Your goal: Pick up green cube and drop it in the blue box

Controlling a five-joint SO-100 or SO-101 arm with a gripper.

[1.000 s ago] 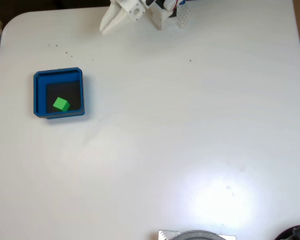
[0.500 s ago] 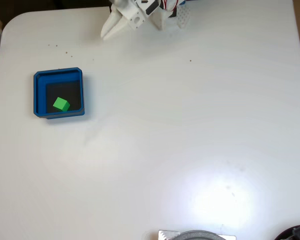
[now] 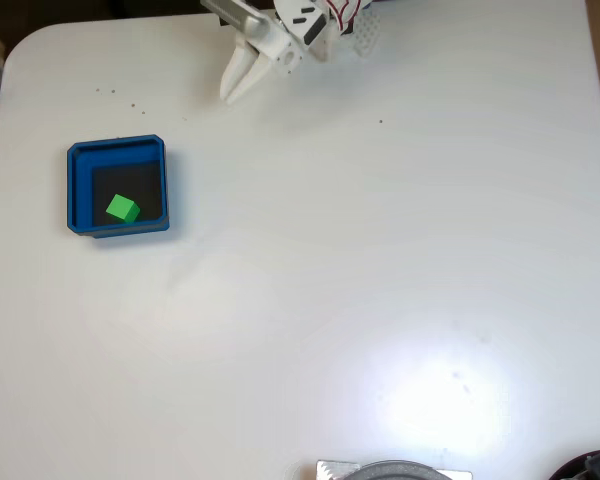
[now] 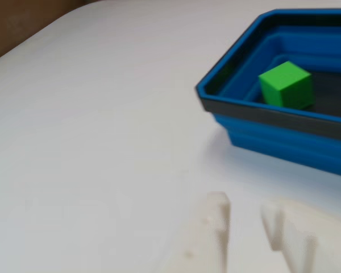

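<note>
**A:** What do you have on the table, counted out?

**B:** You have one green cube [image 3: 123, 209], one blue box [image 3: 77, 190] and one gripper [image 3: 234, 91]. In the fixed view the box sits at the left of the frame, a little above the middle, on the white table [image 3: 380, 280]. The cube lies inside it on the dark floor, toward the lower left part of that floor.

**A:** And from the other view?

**B:** There you see the box [image 4: 273, 139] at the upper right of the frame, with the cube [image 4: 286, 84] resting inside, just behind the near wall. The cube touches nothing but the floor, as far as you can tell.

**A:** Where is your gripper?

**B:** At the top of the fixed view, left of centre, fingers pointing down and left, well apart from the box. At the bottom of the other view the two white fingertips [image 4: 217, 207] stand slightly parted with bare table between them. Your gripper [image 4: 244, 211] is released and grasps nothing.
</note>
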